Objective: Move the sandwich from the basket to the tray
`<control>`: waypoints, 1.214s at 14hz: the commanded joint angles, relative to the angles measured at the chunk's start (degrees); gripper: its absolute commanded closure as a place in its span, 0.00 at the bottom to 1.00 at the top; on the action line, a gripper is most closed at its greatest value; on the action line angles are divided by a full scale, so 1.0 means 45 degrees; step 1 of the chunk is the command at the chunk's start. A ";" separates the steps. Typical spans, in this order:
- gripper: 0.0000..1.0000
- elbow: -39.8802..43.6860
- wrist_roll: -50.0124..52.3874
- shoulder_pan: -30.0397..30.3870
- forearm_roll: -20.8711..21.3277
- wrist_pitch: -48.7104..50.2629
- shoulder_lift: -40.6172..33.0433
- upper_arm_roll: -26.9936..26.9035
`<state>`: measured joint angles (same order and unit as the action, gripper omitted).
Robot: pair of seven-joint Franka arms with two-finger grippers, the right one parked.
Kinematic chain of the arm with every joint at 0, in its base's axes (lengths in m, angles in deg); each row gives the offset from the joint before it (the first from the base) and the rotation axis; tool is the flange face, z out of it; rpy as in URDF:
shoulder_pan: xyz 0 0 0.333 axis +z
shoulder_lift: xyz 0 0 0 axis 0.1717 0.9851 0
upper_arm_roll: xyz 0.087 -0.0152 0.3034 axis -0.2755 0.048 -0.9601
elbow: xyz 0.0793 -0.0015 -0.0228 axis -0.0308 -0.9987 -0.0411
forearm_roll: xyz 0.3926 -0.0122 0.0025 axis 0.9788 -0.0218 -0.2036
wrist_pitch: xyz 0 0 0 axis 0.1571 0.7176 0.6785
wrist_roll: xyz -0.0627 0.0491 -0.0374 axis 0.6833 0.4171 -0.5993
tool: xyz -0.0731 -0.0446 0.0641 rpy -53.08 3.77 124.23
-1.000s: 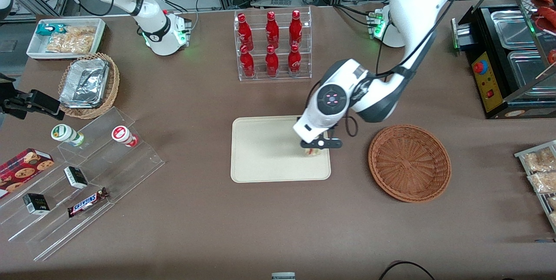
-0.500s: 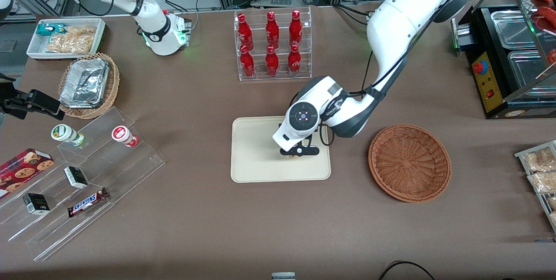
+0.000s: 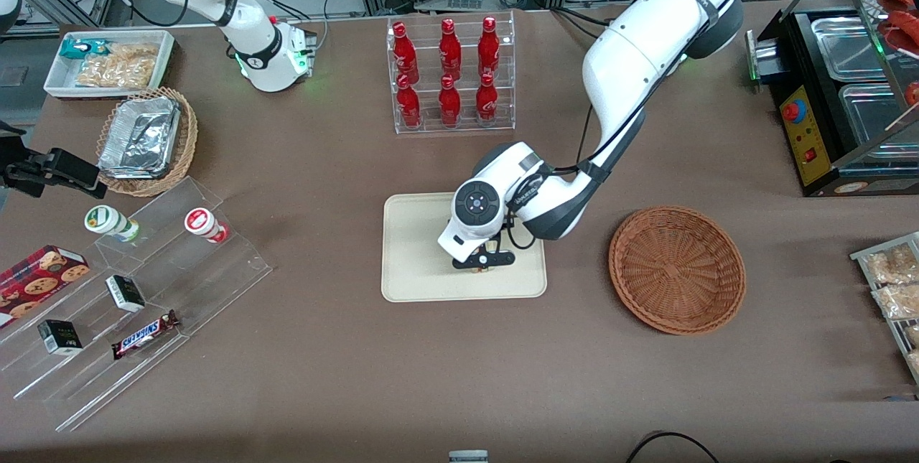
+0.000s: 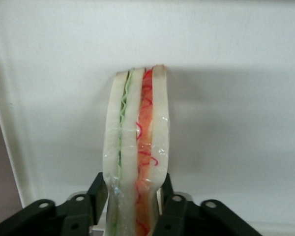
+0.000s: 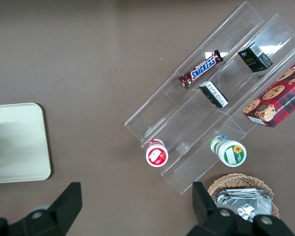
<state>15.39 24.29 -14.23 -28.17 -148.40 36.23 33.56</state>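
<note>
— Sandwich (image 4: 136,147): how many, and where is it?

— One. My gripper (image 3: 482,260) is letting go of it, on the tray (image 3: 416,262), near the tray's middle in the front view. In my wrist view it is a wrapped wedge, white bread with a green layer and a red-orange layer, over the cream surface.

— And the containers?

— One tray, with nothing lying on it that I can see apart from the sandwich I am releasing onto it. One reddish-brown basket (image 3: 677,270) at 3 o'clock from the tray, apart from it, with nothing in it.

— Farther out?

— At 12 o'clock from the tray, one clear rack (image 3: 451,74) with six red bottles (image 3: 449,101), three above and three below. Toward the parked arm's end of the table, one tan wicker basket (image 3: 185,140) holding foil containers (image 3: 140,136), and one white bin (image 3: 108,62) of snack packets. Nearer the front camera, clear stepped shelves (image 3: 143,291) carry two small cups (image 3: 204,225), two small dark boxes (image 3: 125,292), one Snickers bar (image 3: 146,334) and one cookie box (image 3: 39,275).
</note>
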 commanded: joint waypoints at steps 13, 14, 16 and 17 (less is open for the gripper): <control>0.00 -0.2304 -0.3359 0.3518 0.0015 0.3757 -0.5835 -0.0695; 0.00 -0.2423 -0.4101 0.3929 -0.0004 0.4282 -0.6246 -0.0695; 0.00 -0.2424 -0.4479 0.4556 -0.0199 0.5415 -0.6910 -0.0715; 0.00 -0.2424 -0.4576 0.5003 -0.0277 0.5729 -0.7223 -0.0715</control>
<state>7.70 5.31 5.42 -28.21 -124.78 8.78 30.19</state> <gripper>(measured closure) 0.000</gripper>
